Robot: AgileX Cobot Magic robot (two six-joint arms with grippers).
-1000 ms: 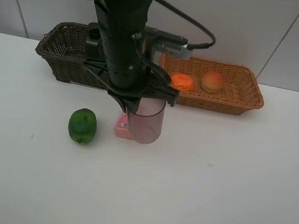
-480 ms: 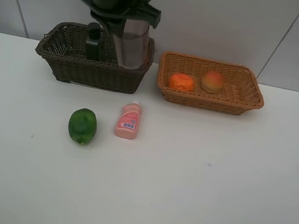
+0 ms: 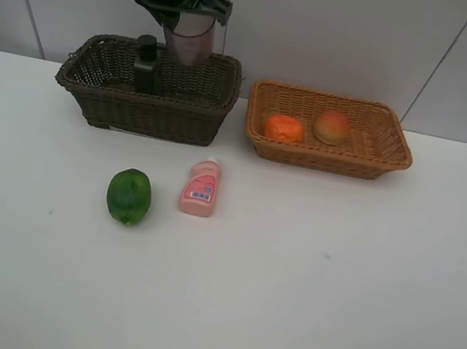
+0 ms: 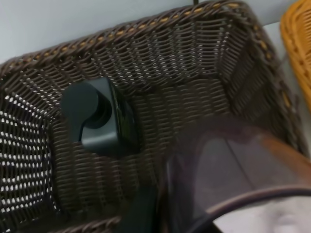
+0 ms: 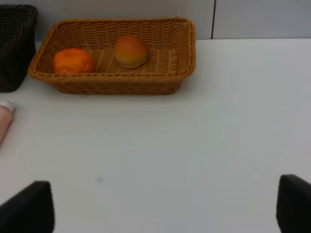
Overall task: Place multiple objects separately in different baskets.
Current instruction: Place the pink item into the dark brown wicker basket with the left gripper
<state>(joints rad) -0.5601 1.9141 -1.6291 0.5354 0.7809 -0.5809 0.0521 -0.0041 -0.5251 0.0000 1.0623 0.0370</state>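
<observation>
- Nearest on the white table [image 3: 326, 317], the green round fruit [image 3: 128, 197] and the small pink bottle [image 3: 199, 188] lie close together, not yet sorted.
- The right gripper [image 5: 160, 208] faces the light basket [image 5: 187, 58], its fingers spread wide and holding nothing.
- This basket holds the tangerine [image 3: 283, 127] and the peach [image 3: 331, 127].
- Farthest, the left gripper [image 3: 178, 4] is closed on the purplish cup [image 3: 190, 40], above the dark basket [image 3: 96, 82].
- I judge the step to be placing the cup. The next move calls for lowering it beside the pump bottle [image 4: 99, 119], then opening.
- Only the left wrist view shows the free basket floor; only the high view shows the green fruit.
</observation>
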